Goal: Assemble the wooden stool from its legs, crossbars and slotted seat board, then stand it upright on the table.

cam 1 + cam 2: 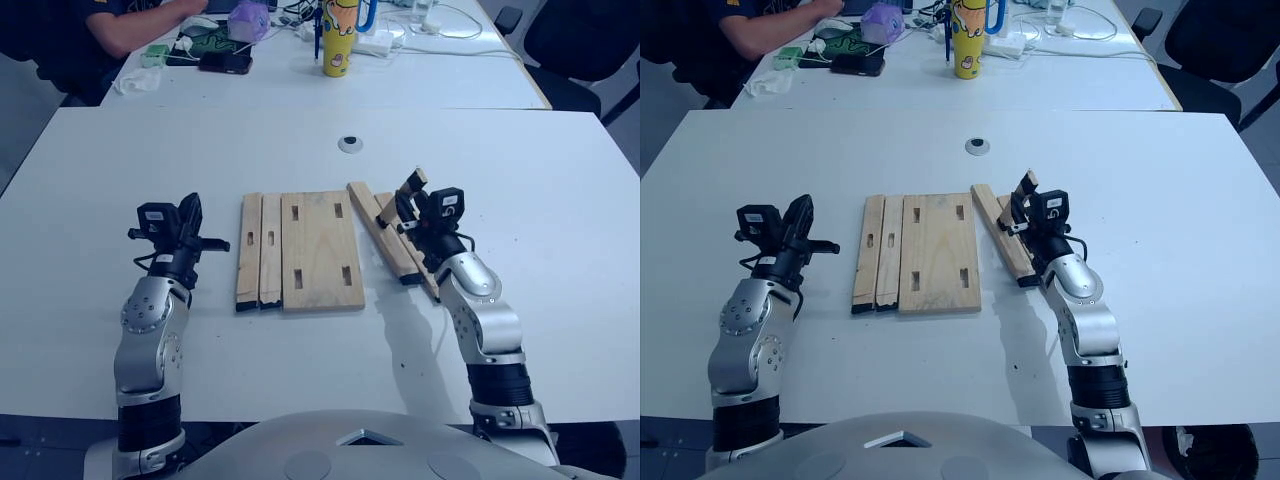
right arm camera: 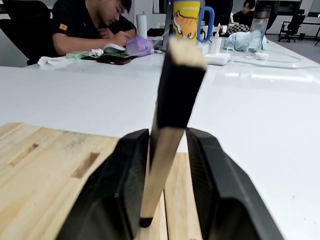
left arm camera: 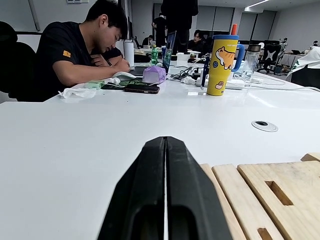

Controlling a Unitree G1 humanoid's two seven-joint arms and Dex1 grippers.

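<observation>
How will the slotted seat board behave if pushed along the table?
Seat board: flat wooden slab, so probably stiff; should slide rather than tip or roll. Pushed toward the robot's left, it would likely shove the two slotted strips alongside it.

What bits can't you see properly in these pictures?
- Head views: the two long planks are partly covered by the right gripper and its arm.
- Head views: the short wooden piece is partly hidden by the fingers holding it.
- Left wrist view: the seat board is cut off by the picture's edge, and the shut left gripper blocks the middle.
- Head views: the small round cable grommet is too small to show fine detail.
</observation>
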